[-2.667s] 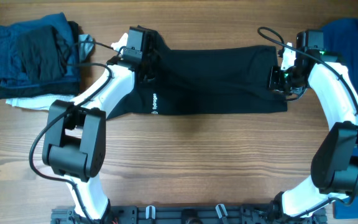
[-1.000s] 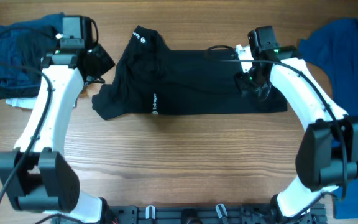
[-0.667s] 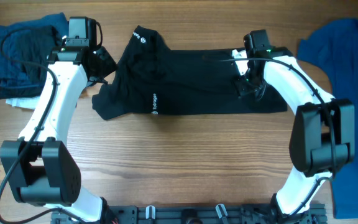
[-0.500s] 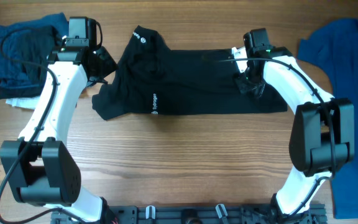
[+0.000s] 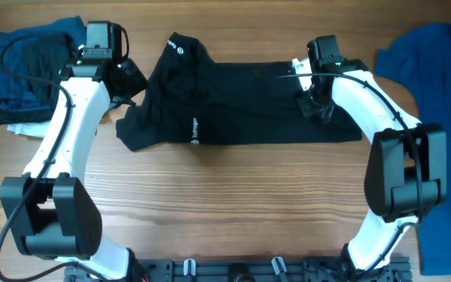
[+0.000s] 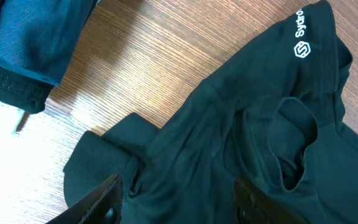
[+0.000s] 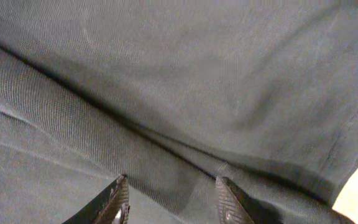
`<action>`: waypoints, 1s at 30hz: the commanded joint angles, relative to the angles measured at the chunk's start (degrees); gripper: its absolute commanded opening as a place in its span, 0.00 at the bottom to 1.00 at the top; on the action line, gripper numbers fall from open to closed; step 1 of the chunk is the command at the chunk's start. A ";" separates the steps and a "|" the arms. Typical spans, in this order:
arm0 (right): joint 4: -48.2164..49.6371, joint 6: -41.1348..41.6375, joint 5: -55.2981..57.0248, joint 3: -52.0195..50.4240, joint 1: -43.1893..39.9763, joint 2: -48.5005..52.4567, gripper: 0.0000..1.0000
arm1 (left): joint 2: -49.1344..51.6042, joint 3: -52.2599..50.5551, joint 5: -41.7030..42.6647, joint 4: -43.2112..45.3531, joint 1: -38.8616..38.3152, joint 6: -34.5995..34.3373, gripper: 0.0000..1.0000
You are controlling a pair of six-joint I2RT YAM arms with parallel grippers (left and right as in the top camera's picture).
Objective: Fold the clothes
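A: Layout, largest first. The wooden table carries everything. The black T-shirt lies mid-table as a long band, collar end to the left. The blue T-shirt lies crumpled at the right edge, well apart from it. A stack of folded clothes sits at the far left.

B: Why one arm at each end?

A: My reading is that each arm takes one end, so the band can be folded across. The left gripper hovers over the loose sleeve sticking out at the collar end. Its jaws are spread with nothing between them, and it looks placed to tuck that sleeve in. The right gripper sits low over the other end, on a fabric ridge. Its jaws are also spread, and as far as I can see they pinch nothing.

B: Any writing?

A: There is a white hexagon logo near the collar with lettering beside it. It begins "Sy" and the rest goes out of sight over the cloth's folded edge. A second white mark sits near the front edge, too small to read from overhead.
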 commanded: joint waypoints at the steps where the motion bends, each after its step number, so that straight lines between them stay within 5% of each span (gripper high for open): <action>1: 2.16 -0.46 -0.15 -1.79 0.22 0.57 0.49 | 0.48 -0.24 0.50 -0.02 -0.20 1.27 0.58; 25: 4.00 -0.50 -1.38 -2.71 0.22 4.04 0.41 | 0.48 -0.24 0.50 0.13 -0.20 1.27 0.60; 30: 7.15 -0.31 4.26 -2.62 0.15 4.15 0.12 | 0.48 -0.24 0.50 0.17 -0.20 1.25 0.60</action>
